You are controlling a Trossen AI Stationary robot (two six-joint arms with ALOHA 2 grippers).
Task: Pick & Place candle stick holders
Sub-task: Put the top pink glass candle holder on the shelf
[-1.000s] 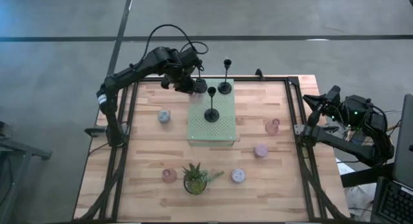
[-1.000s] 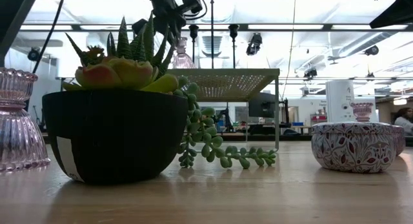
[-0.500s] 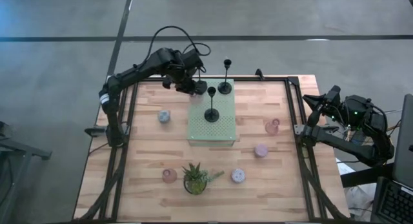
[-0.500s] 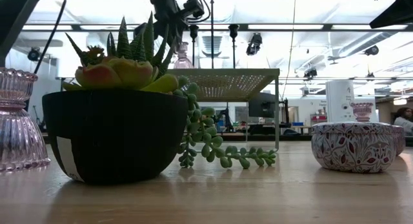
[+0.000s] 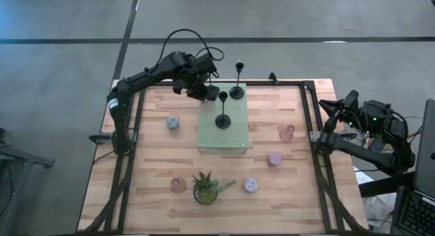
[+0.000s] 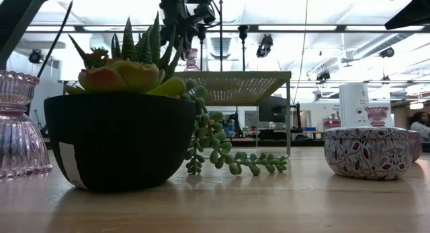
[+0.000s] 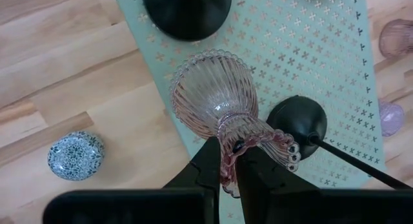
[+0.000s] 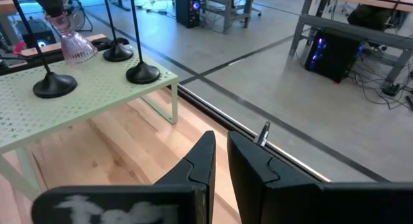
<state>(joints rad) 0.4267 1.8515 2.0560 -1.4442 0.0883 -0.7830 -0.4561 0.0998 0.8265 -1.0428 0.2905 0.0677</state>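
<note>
Left tool (image 7: 233, 161) clamps a pink glass holder (image 7: 216, 101) over the green rack (image 7: 310, 69), three black stems there; several holders wait on the worktop (image 5: 143, 161). Right tool (image 8: 219, 161) parked, pinched together.

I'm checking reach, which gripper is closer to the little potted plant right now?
Left. The left gripper holds a pink glass holder over the green shelf, up-table from the plant; the right gripper waits off the table's right edge.

Wooden bench (image 5: 156, 161), black frame around it. Green perforated stand (image 5: 234, 130) mid-bench, toward the far edge. Potted succulent (image 5: 206, 188) near front edge, trailing stems; fills the low view's foreground.
</note>
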